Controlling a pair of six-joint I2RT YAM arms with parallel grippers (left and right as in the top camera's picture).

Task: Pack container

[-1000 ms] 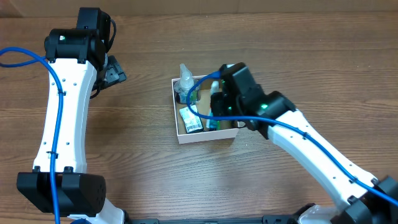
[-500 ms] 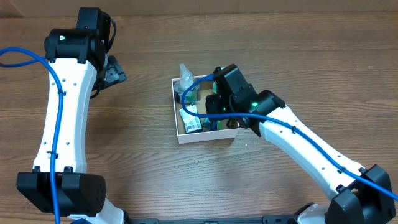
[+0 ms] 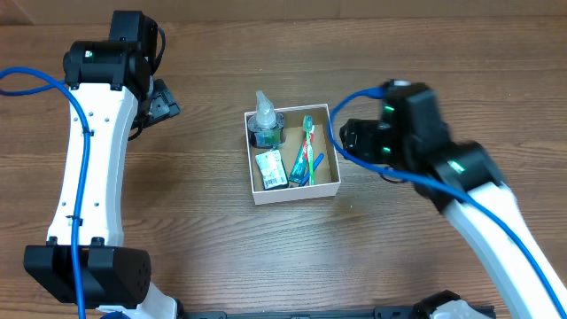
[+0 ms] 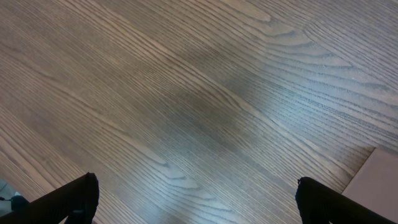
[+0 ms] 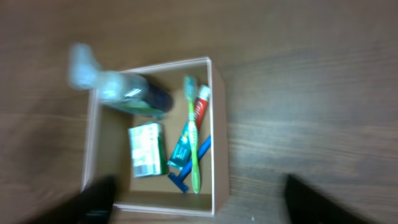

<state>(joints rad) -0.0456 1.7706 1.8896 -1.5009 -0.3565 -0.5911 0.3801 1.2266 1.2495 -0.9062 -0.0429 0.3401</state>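
Note:
The container (image 3: 297, 194), a shallow white-walled box with a brown floor, sits mid-table. Inside lie a clear spray bottle (image 3: 265, 124), a green box (image 3: 271, 168), a green toothbrush (image 3: 309, 142), a toothpaste tube (image 3: 300, 166) and a blue razor (image 5: 180, 182). My right gripper (image 3: 351, 138) hovers just right of the container, open and empty. In the right wrist view it (image 5: 202, 208) looks down on the container (image 5: 219, 124) and toothbrush (image 5: 193, 143), slightly blurred. My left gripper (image 3: 162, 100) is far to the left, open over bare wood (image 4: 199, 208).
The wooden table (image 3: 195, 239) surrounds the container on all sides. My left arm (image 3: 89, 159) stretches along the left side. A pale flat corner (image 4: 376, 180) shows at the lower right of the left wrist view.
My right gripper has opened and drawn back to the right, off the container. The green toothbrush now lies uncovered in the box. The left arm has not moved.

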